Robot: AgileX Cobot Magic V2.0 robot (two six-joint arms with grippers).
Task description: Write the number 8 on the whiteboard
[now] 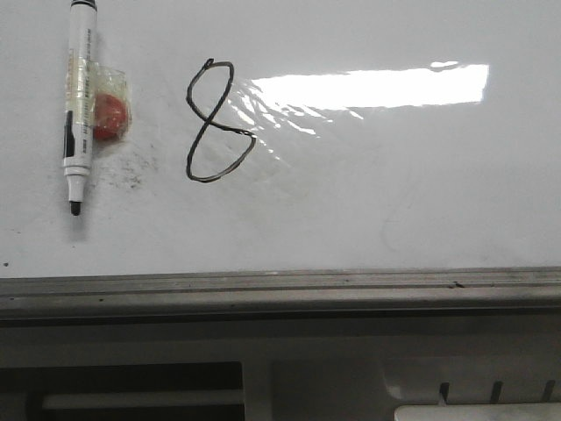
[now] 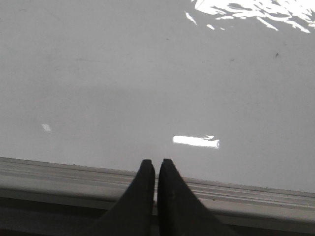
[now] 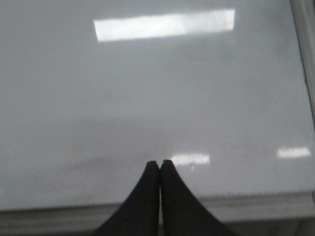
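Observation:
A thin black number 8 [image 1: 217,123] is drawn on the glossy whiteboard [image 1: 394,202], left of the bright glare. A white marker [image 1: 79,101] with a black uncapped tip lies flat at the far left of the board, a red ball [image 1: 110,117] taped to its side. Neither gripper shows in the front view. My left gripper [image 2: 156,163] is shut and empty, over the board's grey edge rail [image 2: 59,174]. My right gripper [image 3: 160,163] is shut and empty, above bare board [image 3: 147,88] near its rail [image 3: 266,204].
The grey metal rail [image 1: 280,289] runs along the board's near edge. Below it is a grey panel with slots [image 1: 351,377]. Faint grey smudge specks [image 1: 131,173] lie beside the marker. The board's right edge [image 3: 304,54] shows in the right wrist view.

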